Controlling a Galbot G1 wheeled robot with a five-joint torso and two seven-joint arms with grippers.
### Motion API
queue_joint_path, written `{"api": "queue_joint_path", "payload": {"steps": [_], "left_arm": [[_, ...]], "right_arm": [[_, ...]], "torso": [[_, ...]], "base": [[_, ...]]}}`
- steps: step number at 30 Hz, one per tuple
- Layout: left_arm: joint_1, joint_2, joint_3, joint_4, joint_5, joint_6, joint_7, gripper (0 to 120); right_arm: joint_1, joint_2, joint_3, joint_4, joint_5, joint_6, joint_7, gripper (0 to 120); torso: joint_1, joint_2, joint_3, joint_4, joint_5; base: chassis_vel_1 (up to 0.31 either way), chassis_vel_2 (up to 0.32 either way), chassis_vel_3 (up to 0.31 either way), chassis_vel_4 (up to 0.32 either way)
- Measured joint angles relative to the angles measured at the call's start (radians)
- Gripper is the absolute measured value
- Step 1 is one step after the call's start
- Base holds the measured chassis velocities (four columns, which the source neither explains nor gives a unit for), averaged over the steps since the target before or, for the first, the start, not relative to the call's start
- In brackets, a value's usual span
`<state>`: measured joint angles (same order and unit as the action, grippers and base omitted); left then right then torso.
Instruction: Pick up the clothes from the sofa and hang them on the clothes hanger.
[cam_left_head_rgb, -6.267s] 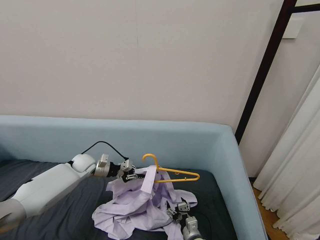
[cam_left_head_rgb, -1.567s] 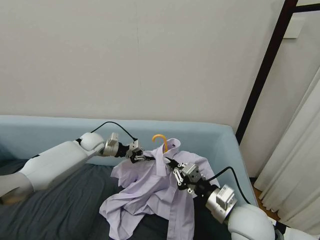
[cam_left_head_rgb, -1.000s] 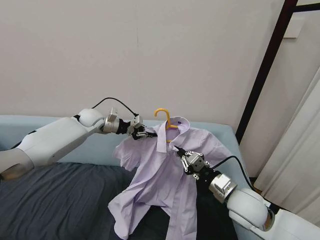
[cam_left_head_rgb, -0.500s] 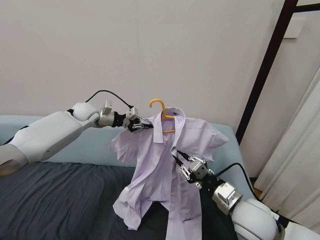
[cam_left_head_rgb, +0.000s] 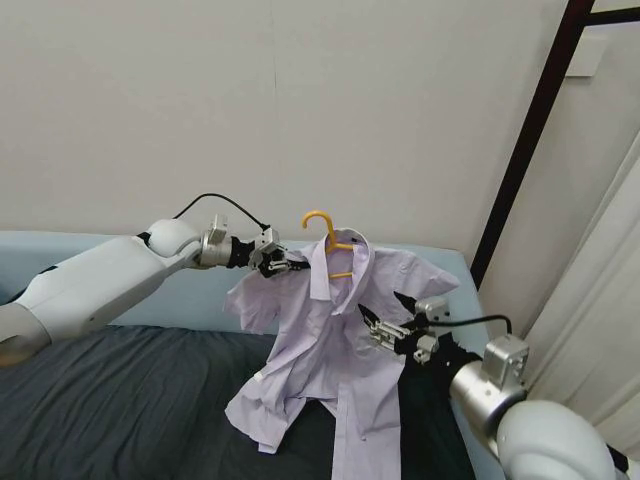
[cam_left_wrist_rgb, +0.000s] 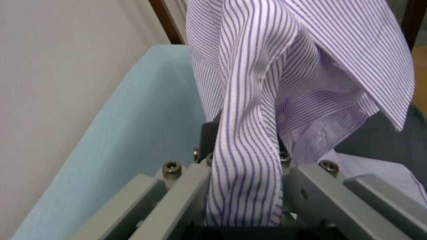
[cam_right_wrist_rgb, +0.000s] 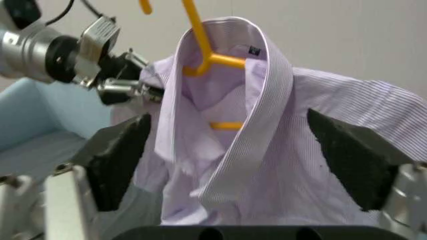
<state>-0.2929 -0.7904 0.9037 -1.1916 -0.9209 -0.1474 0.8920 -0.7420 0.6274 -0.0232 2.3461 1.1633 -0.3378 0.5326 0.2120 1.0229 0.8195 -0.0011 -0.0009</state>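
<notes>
The left arm is held raised and outstretched, the left gripper (cam_left_head_rgb: 276, 263) clamped on the shirt (cam_left_head_rgb: 318, 345). The right gripper (cam_left_head_rgb: 383, 306) is held slightly lower, fingers spread apart.

Left arm (cam_left_head_rgb: 100, 285) and right arm (cam_left_head_rgb: 540, 440) wore smooth white shells with silver wrist collars. A black cable (cam_left_head_rgb: 215, 197) arched over each wrist. The left gripper (cam_left_head_rgb: 272, 262) had grey fingers (cam_left_wrist_rgb: 170, 197) carrying hex-socket screws (cam_left_wrist_rgb: 171, 167). The right gripper (cam_left_head_rgb: 386, 310) bore black pads (cam_right_wrist_rgb: 347, 160).

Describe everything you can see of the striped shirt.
The shirt is short-sleeved, collared, thin woven cloth in fine lilac-and-white stripes. It hangs, collar open, on a yellow hanger over the dark sofa seat. The left gripper is shut on cloth by its shoulder; the right gripper is open in front of it.
</notes>
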Motion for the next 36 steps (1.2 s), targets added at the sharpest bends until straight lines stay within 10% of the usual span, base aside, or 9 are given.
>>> {"api": "queue_joint_path", "payload": {"steps": [14,36], "left_arm": [[0.029,0.026,-0.013,-0.038,0.000,0.004,-0.011,1],[0.052,0.046,-0.027,-0.044,0.016,0.003,-0.001,1]], "right_arm": [[0.191,0.087,-0.132,-0.140,0.259,-0.036,0.145,96],[0.183,0.086,-0.154,-0.162,0.196,0.001,0.165,14]], "torso": [[0.000,0.000,0.000,-0.0003,0.0002],[0.000,0.000,0.000,-0.0001,0.0002]], "base": [[0.000,0.000,0.000,0.000],[0.000,0.000,0.000,0.000]]}}
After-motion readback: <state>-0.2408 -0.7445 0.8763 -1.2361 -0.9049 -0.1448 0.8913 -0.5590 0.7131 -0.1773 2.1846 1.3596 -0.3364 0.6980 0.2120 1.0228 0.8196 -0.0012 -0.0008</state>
